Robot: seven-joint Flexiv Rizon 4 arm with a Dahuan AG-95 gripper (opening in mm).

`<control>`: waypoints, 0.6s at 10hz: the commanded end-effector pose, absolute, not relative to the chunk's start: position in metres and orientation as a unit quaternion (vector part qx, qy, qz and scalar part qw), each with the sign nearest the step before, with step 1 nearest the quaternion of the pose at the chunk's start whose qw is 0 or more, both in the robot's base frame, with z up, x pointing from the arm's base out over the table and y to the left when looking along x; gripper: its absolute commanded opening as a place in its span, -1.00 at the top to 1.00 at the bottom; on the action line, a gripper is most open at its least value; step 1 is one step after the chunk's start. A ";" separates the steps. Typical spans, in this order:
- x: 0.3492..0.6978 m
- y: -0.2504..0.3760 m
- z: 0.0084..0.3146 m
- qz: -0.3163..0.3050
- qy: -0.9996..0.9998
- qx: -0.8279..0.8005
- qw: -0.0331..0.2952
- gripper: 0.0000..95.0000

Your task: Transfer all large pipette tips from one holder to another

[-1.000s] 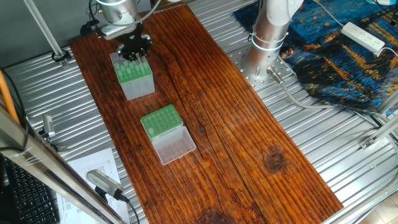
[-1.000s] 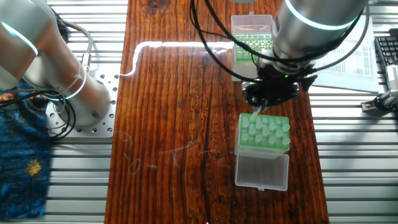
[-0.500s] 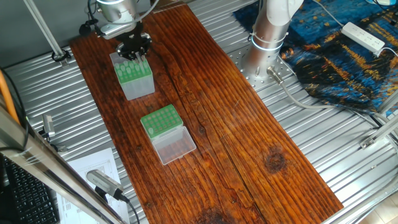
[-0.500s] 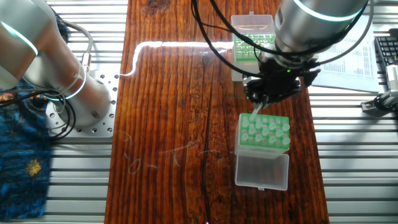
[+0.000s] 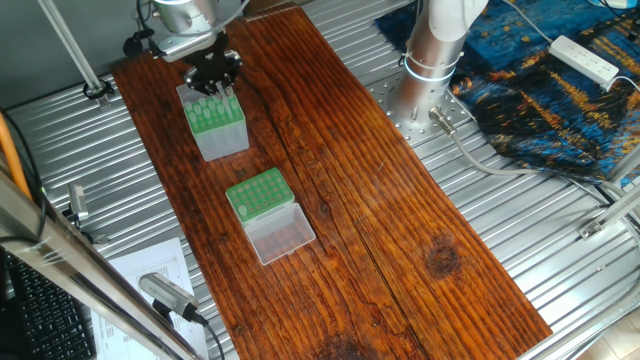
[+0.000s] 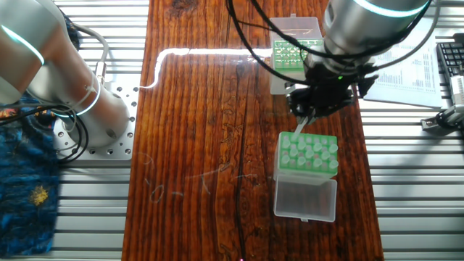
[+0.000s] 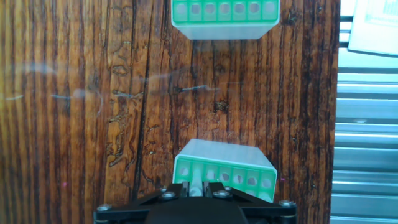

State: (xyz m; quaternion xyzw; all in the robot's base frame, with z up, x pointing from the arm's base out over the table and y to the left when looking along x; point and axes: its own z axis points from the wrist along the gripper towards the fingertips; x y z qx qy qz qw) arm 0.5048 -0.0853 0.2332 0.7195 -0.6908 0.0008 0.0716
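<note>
**Dark wooden counter with two tip boxes and a gripper lifting one tip**

Reddish-brown wooden counter [image 5: 340, 190] lying across ribbed metal decking, grain running lengthwise. Near the far end in one fixed view, the tall holder [image 5: 214, 124] with grey translucent sides and a green top plate. Directly above its far edge, the black gripper [image 5: 214, 78], fingers clenched on a single pale pipette tip [image 6: 298, 132]. In the other fixed view, that tip slanting down from the gripper [image 6: 310, 114], its lower end right at the holder's [image 6: 308, 154] top plate; cannot tell whether still seated in a hole. More whitish tips [image 6: 313, 150] standing in the plate's grid. Apart from it along the counter, the other green rack [image 5: 260, 194] with its clear lid [image 5: 281, 234] folded open flat beside it. In the hand view, the holder [image 7: 225, 166] just ahead of the fingers, the other rack [image 7: 225, 17] at the top edge. Silver arm base [image 5: 430, 60] bolted beside the counter, blue patterned cloth [image 5: 560, 80] behind it.
</note>
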 end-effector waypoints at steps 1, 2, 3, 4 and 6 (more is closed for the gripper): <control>0.506 -0.085 0.238 0.001 -0.690 0.721 0.073 1.00; 0.505 -0.085 0.242 0.000 -0.689 0.721 0.073 1.00; 0.504 -0.084 0.245 0.000 -0.689 0.721 0.073 1.00; 0.503 -0.085 0.249 -0.001 -0.688 0.722 0.074 1.00; 0.502 -0.084 0.255 -0.003 -0.687 0.723 0.075 1.00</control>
